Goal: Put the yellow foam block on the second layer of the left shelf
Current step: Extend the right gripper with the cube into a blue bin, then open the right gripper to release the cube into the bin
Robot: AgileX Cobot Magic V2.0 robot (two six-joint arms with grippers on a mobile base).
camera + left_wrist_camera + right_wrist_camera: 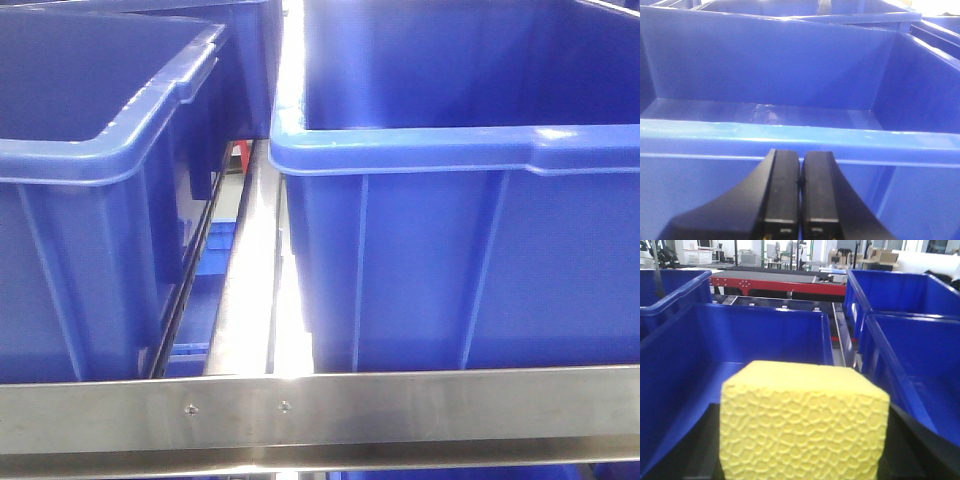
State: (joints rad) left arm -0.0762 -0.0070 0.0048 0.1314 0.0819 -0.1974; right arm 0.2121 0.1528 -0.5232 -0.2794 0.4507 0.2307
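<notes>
The yellow foam block [805, 420] fills the lower middle of the right wrist view, with a honeycomb-textured front face. My right gripper [802, 440] is shut on it; its black fingers [920, 445] show at both sides of the block. It hangs above a blue bin [765, 340]. My left gripper [800, 182] is shut and empty, its two black fingers pressed together in front of the near rim of a blue bin [790, 132]. Neither gripper shows in the front view.
Two blue bins [90, 170] [470, 150] stand side by side behind a steel shelf rail [320, 410], with a steel divider [255, 260] between them. More blue bins [905, 295] and a red-framed conveyor [775, 282] stand farther back.
</notes>
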